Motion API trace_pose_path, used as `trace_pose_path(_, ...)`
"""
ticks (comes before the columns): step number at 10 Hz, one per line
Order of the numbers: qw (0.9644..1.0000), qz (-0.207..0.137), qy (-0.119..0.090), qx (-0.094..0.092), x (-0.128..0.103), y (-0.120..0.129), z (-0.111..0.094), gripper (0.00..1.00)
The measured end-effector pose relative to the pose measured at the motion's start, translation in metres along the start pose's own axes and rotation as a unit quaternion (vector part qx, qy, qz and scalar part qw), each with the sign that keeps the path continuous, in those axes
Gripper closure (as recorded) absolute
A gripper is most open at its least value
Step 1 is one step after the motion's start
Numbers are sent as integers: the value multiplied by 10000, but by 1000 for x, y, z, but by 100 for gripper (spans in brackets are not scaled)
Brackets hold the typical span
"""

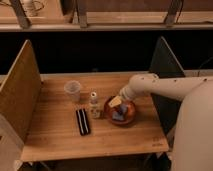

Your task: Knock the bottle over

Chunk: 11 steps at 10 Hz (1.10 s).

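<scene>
Bottle (pixel 93 104) upright, just beside claw (pixel 116 101) over bowl (pixel 131 112); claw grip state indiscernible.

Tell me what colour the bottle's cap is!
The cap is white, camera view. End effector is over the bowl.

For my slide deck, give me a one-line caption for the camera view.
Gripper over the brown bowl, beside the upright bottle, with cup and black bar on the table.
</scene>
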Motion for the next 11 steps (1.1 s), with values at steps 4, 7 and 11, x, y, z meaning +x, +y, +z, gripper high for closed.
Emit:
trace_pose_path(4,10000,-4,-7,5,-1,0,-1,20)
trace_pose_path(7,10000,-3,-8,6,-1,0,-1,43)
trace_pose_path(11,10000,-4,-7,5,-1,0,-1,84)
